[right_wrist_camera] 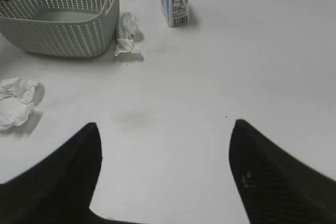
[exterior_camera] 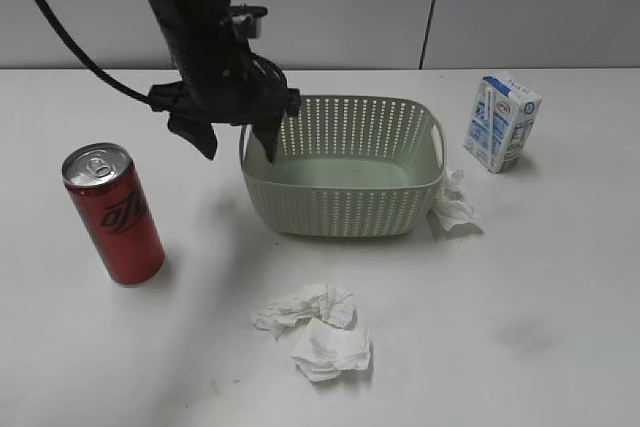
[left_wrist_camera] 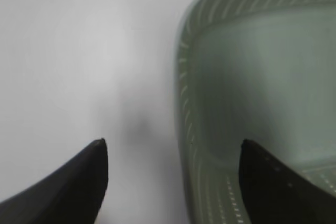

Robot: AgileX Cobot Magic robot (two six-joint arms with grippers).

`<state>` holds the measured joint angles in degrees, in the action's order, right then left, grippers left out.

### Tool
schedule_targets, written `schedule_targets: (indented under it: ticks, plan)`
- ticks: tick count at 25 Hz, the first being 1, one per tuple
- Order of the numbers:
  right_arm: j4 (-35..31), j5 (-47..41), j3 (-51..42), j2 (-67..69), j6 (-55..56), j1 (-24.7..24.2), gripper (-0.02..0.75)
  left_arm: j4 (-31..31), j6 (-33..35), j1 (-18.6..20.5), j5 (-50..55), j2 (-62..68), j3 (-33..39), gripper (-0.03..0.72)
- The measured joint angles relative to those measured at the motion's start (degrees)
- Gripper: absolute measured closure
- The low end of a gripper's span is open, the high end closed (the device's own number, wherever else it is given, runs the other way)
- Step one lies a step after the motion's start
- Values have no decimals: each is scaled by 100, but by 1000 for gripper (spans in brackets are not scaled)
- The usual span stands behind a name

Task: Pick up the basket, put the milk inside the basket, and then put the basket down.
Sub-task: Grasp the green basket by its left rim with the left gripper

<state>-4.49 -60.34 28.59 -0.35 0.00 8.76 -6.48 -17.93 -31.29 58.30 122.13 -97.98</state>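
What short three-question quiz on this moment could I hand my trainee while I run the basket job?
1. True or false: the pale green perforated plastic basket already holds the small white and blue milk carton.
2. Which wall of the basket does the open left gripper straddle?
A. left
B. right
C. front
3. Fill in: the tall red soda can stands ___ of the basket in the exterior view.

Key: 1 false, the carton stands on the white table right of the basket; 2 A; 3 left.

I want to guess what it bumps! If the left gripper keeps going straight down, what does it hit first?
Probably the basket. The open left gripper has one finger outside and one inside, so the left wall sits between them. Depth is unclear.
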Motion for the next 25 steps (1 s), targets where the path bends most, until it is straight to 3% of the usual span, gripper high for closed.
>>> schedule_targets:
  ticks: [5, 8, 11, 15, 25]
  plan:
    - [0, 0, 0, 0, 0, 0, 166, -337, -49, 0, -137, 392, 0, 106]
    - [0, 0, 0, 0, 0, 0, 166, -390, -51, 0, -262, 532, 0, 156]
    - [0, 0, 0, 0, 0, 0, 166, -397, -57, 0, -324, 570, 0, 249]
    - [0, 0, 0, 0, 0, 0, 166, -408, -112, 0, -393, 613, -38, 465]
    - [0, 0, 0, 0, 0, 0, 166, -775, -91, 0, -313, 539, -40, 466]
